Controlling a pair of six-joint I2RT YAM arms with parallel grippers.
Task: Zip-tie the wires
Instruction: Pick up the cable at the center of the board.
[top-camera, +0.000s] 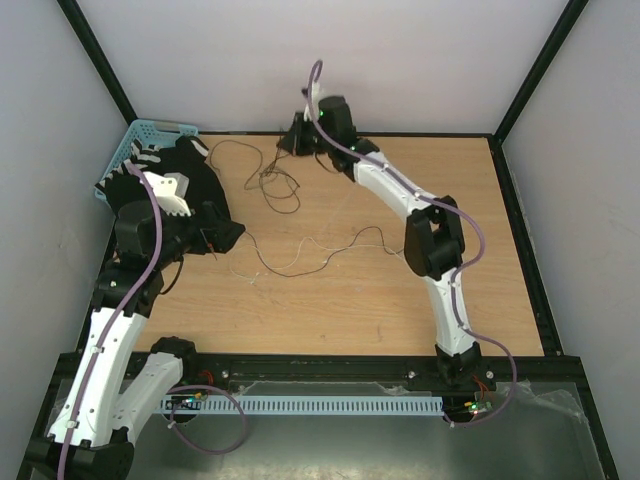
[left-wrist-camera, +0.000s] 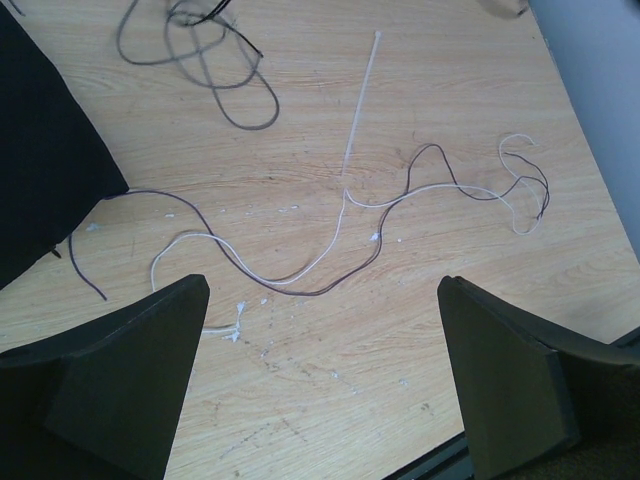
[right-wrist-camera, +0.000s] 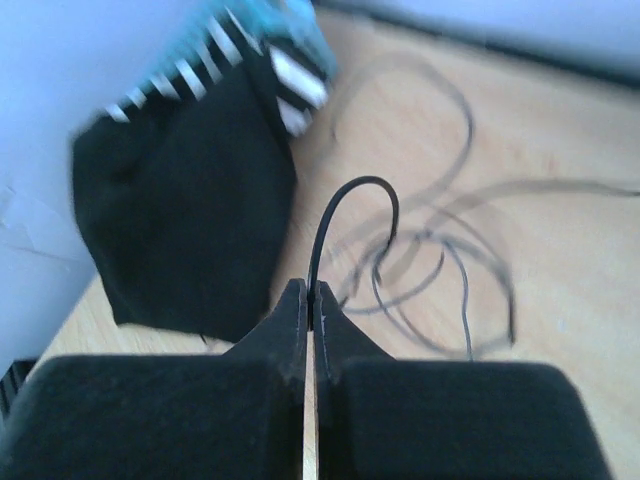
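Right tool (right-wrist-camera: 310, 300) pressed together on one strand of the wires (right-wrist-camera: 352, 183), which arcs up from its tips; the coil lies just beyond on the tabletop (right-wrist-camera: 560, 130). Left tool (left-wrist-camera: 322, 287) spread, holding nothing, more strands loose between and ahead of its fingers.

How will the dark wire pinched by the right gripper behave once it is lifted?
Probably floppy: beyond the right gripper the wire bends into a tight arch, and the rest lies in loose curls. Likely very light, being hair-thin beside that gripper. It may drag the tangled loops along.
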